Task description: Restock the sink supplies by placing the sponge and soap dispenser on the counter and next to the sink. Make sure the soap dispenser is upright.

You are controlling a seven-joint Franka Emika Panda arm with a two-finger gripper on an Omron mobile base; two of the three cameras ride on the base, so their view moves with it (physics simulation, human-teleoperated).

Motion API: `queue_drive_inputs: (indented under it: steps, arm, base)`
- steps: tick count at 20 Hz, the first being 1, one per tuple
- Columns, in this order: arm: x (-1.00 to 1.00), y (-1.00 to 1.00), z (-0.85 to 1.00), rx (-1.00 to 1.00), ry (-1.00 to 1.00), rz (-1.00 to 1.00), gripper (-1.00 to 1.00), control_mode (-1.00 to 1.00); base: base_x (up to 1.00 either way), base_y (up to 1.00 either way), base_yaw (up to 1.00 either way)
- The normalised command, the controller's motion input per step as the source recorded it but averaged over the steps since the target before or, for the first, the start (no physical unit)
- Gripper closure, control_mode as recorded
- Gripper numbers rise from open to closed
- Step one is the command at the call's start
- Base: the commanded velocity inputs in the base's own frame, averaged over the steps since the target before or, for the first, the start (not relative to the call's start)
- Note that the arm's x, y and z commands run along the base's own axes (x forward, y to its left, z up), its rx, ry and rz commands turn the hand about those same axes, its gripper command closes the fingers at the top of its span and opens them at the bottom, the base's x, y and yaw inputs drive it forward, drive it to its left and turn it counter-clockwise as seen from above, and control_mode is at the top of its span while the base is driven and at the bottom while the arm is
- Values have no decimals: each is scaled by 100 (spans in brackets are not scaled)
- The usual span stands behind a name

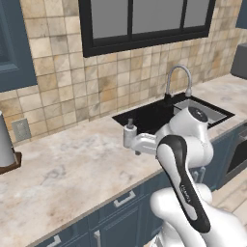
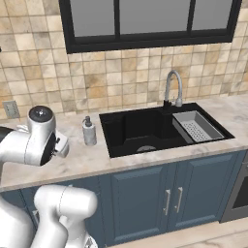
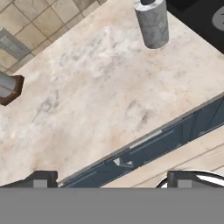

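One of the two supplies, the soap dispenser [image 2: 89,131], stands upright on the table [image 2: 87,162] just left of the sink [image 2: 145,128], close to the basin's rim but apart from it. In the hand view it shows as a grey cylinder [image 3: 152,22] near the top edge, with bare marbled stone below it. I cannot make out the sponge anywhere on the table.

The gripper [image 3: 111,180] hangs over the table's front edge, well short of the bottle, with its jaws spread about as wide as they go and nothing between them.

As a judgement: the bottle looks like a light, rigid plastic cylinder with a smooth, possibly slick wall. Its narrow neck and dark pump top would make it top-heavy and easy to tip if nudged high. The best hold would be across the straight body, about mid-height, jaws squarely on opposite sides so it neither rolls nor squirts out. The pump is too thin and wobbly to grip. It seems already well placed, so leaving it undisturbed may be wiser.
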Motion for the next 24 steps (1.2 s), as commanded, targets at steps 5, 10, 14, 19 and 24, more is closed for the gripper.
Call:
queue_drive_inputs:
  steps: [5,10,14,19,24]
  arm:
    - [-8,5,-14,-3,3,0,-100,-100]
    - [1,0,-13,0,4,0,-100,-100]
    - [-39,9,-8,-4,0,0,-100,-100]
    - [0,0,0,0,0,0,-100,100]
    - [0,0,0,0,0,0,-100,100]
  base:
    - [0,0,0]
    - [0,0,0]
    - [0,0,0]
    - [-99,51,16]
    - [-100,78,32]
